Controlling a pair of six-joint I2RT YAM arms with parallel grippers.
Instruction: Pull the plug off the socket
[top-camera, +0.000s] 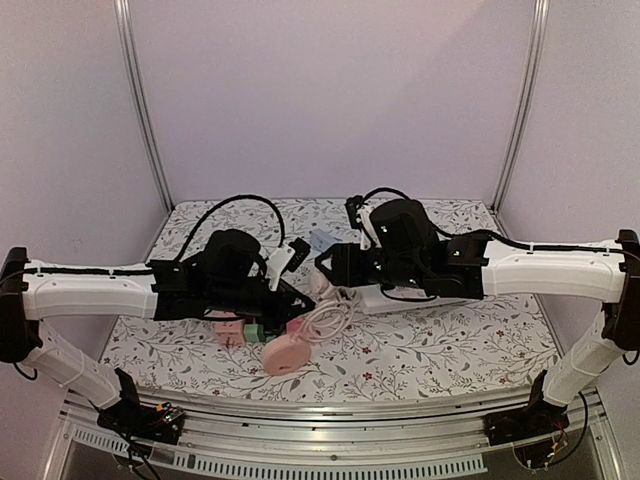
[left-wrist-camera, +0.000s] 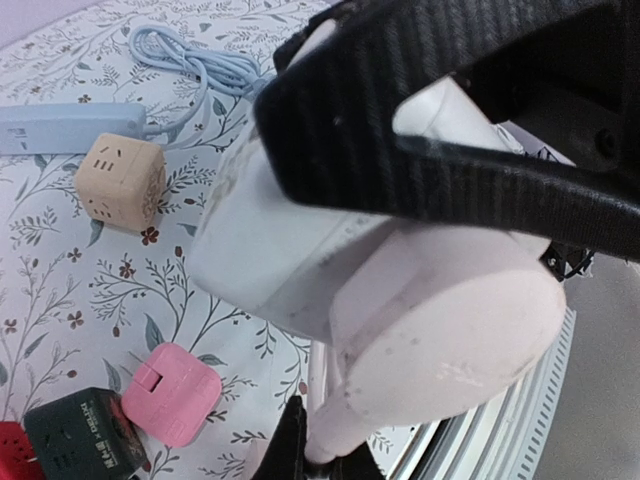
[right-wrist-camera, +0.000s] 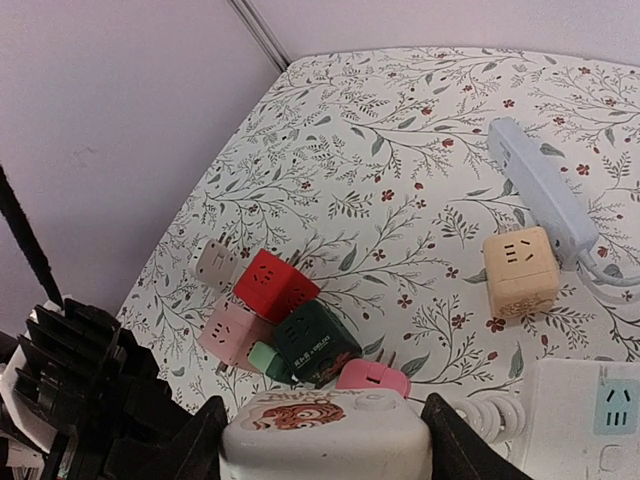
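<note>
The flowered table (top-camera: 450, 350) is being shared by two power strips, a white one (top-camera: 400, 298) under the right arm and a pale blue one (right-wrist-camera: 540, 195) towards the back edge. Above the middle of the table, the white socket block (right-wrist-camera: 330, 420) is being grasped on both flanks by the right gripper (right-wrist-camera: 327, 450). The pink plug (left-wrist-camera: 440, 340) is being kept seated against that block. The left gripper (left-wrist-camera: 275, 95) is being held clenched tight below the block; whether anything is pinched cannot be told. Dark green (right-wrist-camera: 318, 345) and red (right-wrist-camera: 275, 283) cubes are being left nearer the left edge.
</note>
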